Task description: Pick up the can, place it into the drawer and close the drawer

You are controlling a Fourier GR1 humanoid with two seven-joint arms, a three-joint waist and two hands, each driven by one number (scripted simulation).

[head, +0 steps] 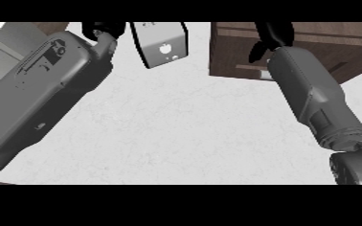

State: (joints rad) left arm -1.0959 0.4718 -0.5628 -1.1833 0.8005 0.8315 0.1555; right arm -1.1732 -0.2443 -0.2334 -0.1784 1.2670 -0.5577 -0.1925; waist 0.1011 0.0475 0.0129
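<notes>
The can (163,44) is pale grey with a small white apple mark. It stands tilted at the top middle of the white counter (184,124), its top cut off by the view's edge. My left hand (105,29) shows only as a black patch just left of the can, with a narrow gap between them. The dark brown wooden drawer unit (311,43) fills the top right. My right hand (274,34) hangs over its left part with a finger pointing down, holding nothing.
My broad grey left forearm (50,86) covers the left side of the counter. The right forearm (311,96) runs down the right edge. A grey surface (17,40) shows at the far top left.
</notes>
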